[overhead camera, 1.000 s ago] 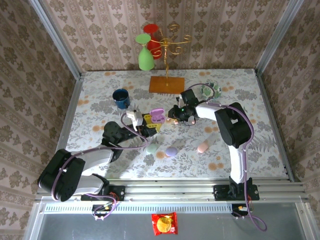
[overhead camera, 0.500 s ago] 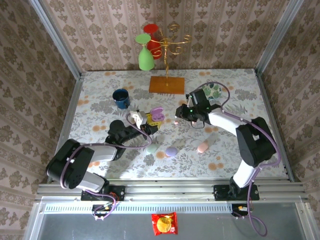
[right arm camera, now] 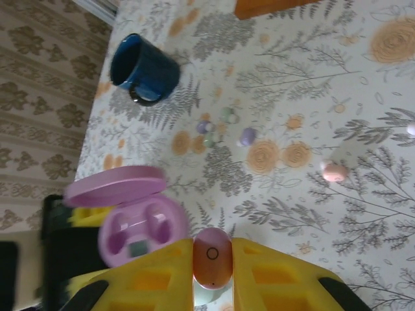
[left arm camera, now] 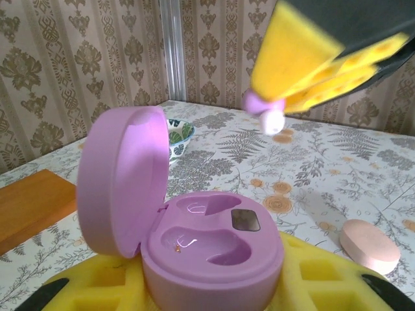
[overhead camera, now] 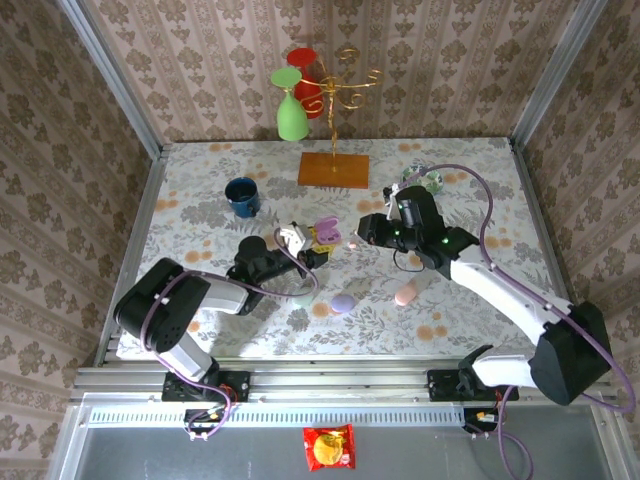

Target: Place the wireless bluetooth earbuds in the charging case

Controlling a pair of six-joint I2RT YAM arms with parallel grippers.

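Right wrist view: pink earbud (right arm camera: pixel 212 259) is pinched by right tool (right arm camera: pixel 212 249), long axis 12–6 along the pads. Open lilac case (right arm camera: pixel 139 236), clamped in left tool (left arm camera: pixel 214 278), is seen just beside at approx. 9 o'clock; a leftward shift is judged req'd.

The lilac charging case (left arm camera: pixel 214 249) is sitting open in the left gripper (overhead camera: pixel 312 250), its lid (left arm camera: pixel 123 181) standing upright. A pink earbud (right arm camera: pixel 212 258) is hanging pinched in the right gripper (overhead camera: pixel 362 235), close by the case. Other tiny earbuds (right arm camera: pixel 220 126) are lying loose on the tabletop (right arm camera: pixel 311 78).
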